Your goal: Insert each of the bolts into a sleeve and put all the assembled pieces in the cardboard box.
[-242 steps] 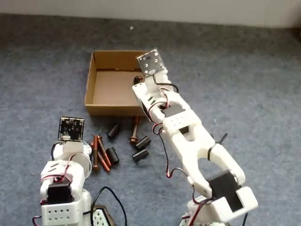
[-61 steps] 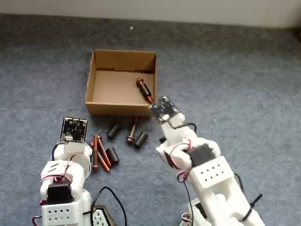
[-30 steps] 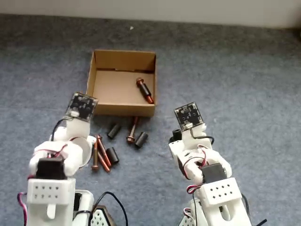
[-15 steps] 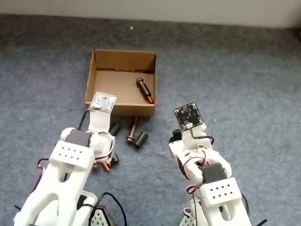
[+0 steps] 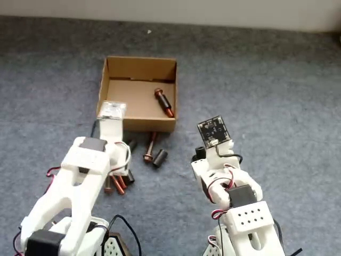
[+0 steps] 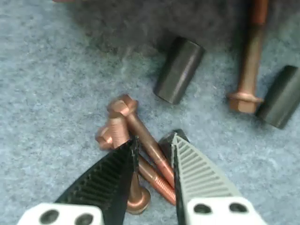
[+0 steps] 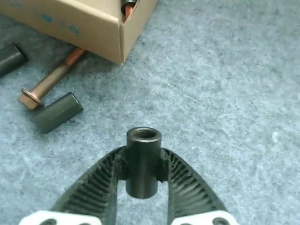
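Note:
The cardboard box point(image 5: 137, 93) holds one bolt pushed into a sleeve point(image 5: 164, 102). My left gripper point(image 6: 154, 140) hangs open low over three copper bolts point(image 6: 136, 154), its fingers either side of one shaft. A black sleeve point(image 6: 166, 139) lies partly hidden behind the pale finger point(image 6: 197, 178). My right gripper point(image 7: 143, 159) is shut on an upright black sleeve point(image 7: 143, 140), held above the carpet to the right of the box. A loose bolt point(image 5: 151, 146) and a sleeve point(image 5: 160, 158) lie in front of the box.
Another loose sleeve point(image 6: 179, 70) lies near the box's front wall, beside the single bolt point(image 6: 251, 56). The box corner point(image 7: 117, 33) is close ahead of the right gripper. Grey carpet point(image 5: 266, 96) stretches open to the right.
The left arm has swung forward and down over the bolt cluster in the last second. The right arm, back from the box, has picked up the sleeve.

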